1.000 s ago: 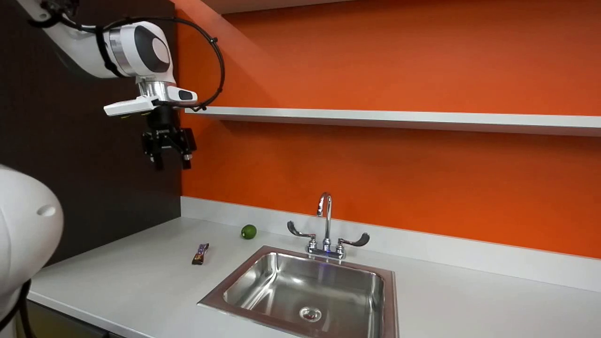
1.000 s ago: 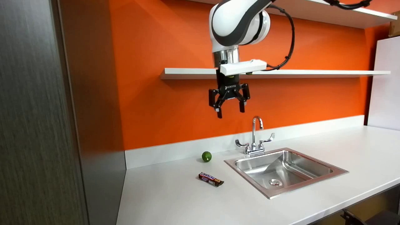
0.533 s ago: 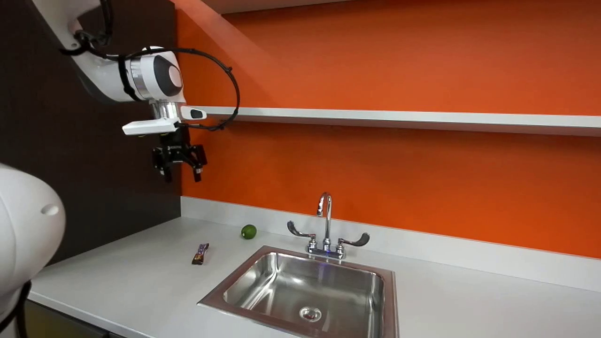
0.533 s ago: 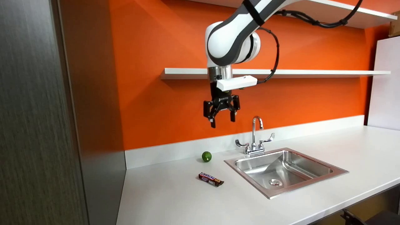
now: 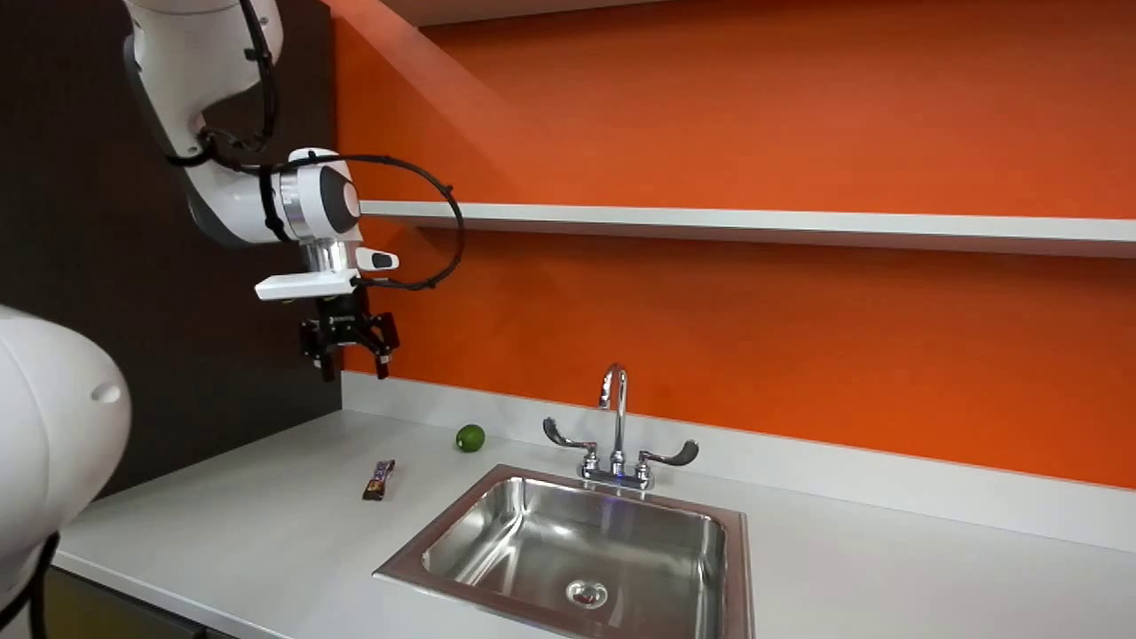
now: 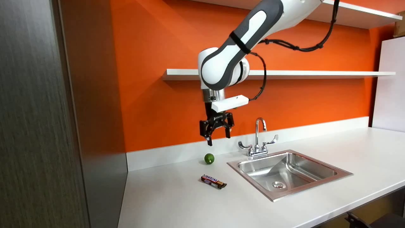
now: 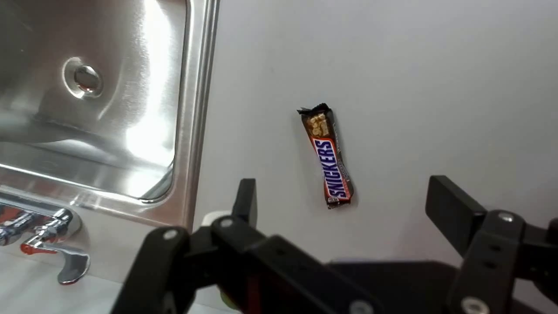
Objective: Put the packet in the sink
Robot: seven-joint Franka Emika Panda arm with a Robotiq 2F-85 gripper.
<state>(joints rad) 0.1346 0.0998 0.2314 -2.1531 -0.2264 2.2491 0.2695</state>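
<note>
In the wrist view, the Snickers bar (image 7: 329,159) lies flat on the desk (image 7: 414,87), its long axis running nearly up and down the frame, the upper end tipped a little to the left. A golden-brown picture sits at that upper end, beside a crimped black edge; the brand lettering runs along the length toward the lower end. The stainless-steel sink (image 7: 194,109) is to the left; the bar lies outside it, apart from the rim, whose nearest edge leans the opposite way. The pincer (image 7: 346,198) is spread wide, and the bar's lower end shows in the gap between the fingers.

In an exterior view, the bar slants from upper left to lower right, its lower end pointing toward the front edge of the desk. A lime (image 6: 209,158) sits near it, farther back. The arm (image 6: 221,65) reaches in from the upper right, slopes down to the left and turns at the wrist, so that the pincer hangs downward, fingers apart, well above the desk.

In an exterior view, the bar's axis runs from upper right to lower left, the sink and its two-handled faucet (image 5: 619,426) lying to the right. Here the arm descends from the upper left, wrist bent, pincer aimed down.
</note>
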